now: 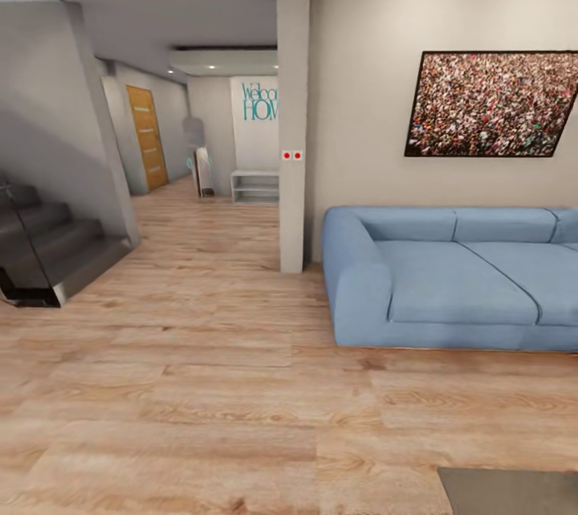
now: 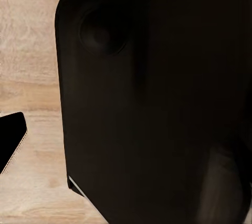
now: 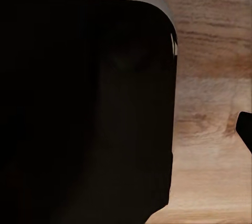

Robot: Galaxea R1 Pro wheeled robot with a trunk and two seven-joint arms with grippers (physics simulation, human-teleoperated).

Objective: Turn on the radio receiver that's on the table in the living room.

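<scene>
Radio out of frame as robot crosses living room past blue sofa (image 1: 449, 282); likely light, rigid, its switch needing a gentle fingertip press. Both hands are open and empty.

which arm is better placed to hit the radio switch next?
Cannot favour either yet, no radio in sight. The head view shows the blue sofa, wood floor and a grey table corner at lower right. If the radio sits there, the right arm would likely be nearer.
</scene>
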